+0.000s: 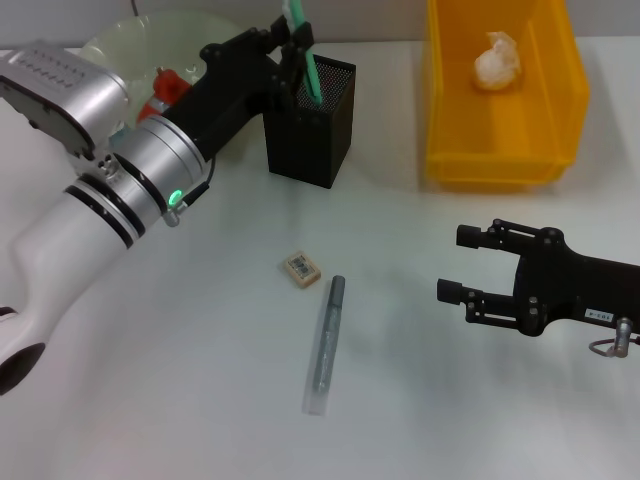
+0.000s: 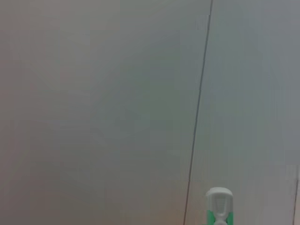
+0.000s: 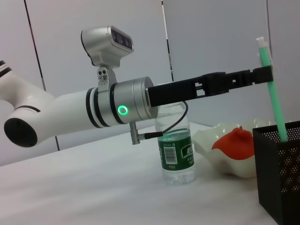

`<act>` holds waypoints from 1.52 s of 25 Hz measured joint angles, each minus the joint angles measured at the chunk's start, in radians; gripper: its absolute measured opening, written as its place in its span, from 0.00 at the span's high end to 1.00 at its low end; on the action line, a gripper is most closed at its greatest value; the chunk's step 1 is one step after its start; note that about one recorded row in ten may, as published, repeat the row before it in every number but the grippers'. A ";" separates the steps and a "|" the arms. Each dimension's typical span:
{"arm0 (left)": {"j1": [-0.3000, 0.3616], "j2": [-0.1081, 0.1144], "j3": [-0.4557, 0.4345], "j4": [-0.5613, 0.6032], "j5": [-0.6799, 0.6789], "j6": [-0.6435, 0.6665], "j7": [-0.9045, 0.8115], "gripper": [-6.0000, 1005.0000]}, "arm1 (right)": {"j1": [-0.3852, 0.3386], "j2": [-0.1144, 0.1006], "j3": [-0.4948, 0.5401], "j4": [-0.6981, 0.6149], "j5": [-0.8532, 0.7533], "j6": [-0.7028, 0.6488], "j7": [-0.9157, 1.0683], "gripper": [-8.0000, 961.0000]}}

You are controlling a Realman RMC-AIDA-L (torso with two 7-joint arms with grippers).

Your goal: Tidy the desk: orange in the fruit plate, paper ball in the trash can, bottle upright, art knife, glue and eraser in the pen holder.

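Green art knife [image 1: 305, 55] stands tilted in the black mesh pen holder [image 1: 312, 125] at the desk's [image 1: 200, 400] 12 o'clock, its upper end clamped in the left hand [image 1: 292, 45]. Open desk lies toward 6 o'clock, where the eraser [image 1: 301, 269] and grey glue stick [image 1: 327, 345] lie near each other. At 3 o'clock the right hand [image 1: 455, 265] hovers, fingers apart. Paper ball [image 1: 498, 60] sits in the yellow bin [image 1: 560, 110]. Only the right wrist view shows the bottle [image 3: 176, 150] upright beside the fruit plate [image 3: 220, 150] holding the orange [image 3: 234, 140].
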 joint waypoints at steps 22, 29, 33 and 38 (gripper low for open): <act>0.013 0.000 -0.260 -0.045 0.218 -0.076 0.083 0.51 | -0.003 0.001 0.001 -0.002 0.000 0.002 -0.001 0.23; 0.013 0.000 -0.258 -0.046 0.219 -0.070 0.076 0.30 | -0.006 0.001 0.003 -0.002 0.000 0.002 -0.001 0.23; 0.022 0.001 -0.254 -0.038 0.228 -0.052 0.068 0.24 | -0.006 0.001 0.016 -0.001 0.000 0.002 -0.002 0.22; 0.049 0.004 -0.260 0.017 0.328 0.002 -0.018 0.21 | -0.007 0.001 0.037 0.000 0.000 0.001 0.002 0.22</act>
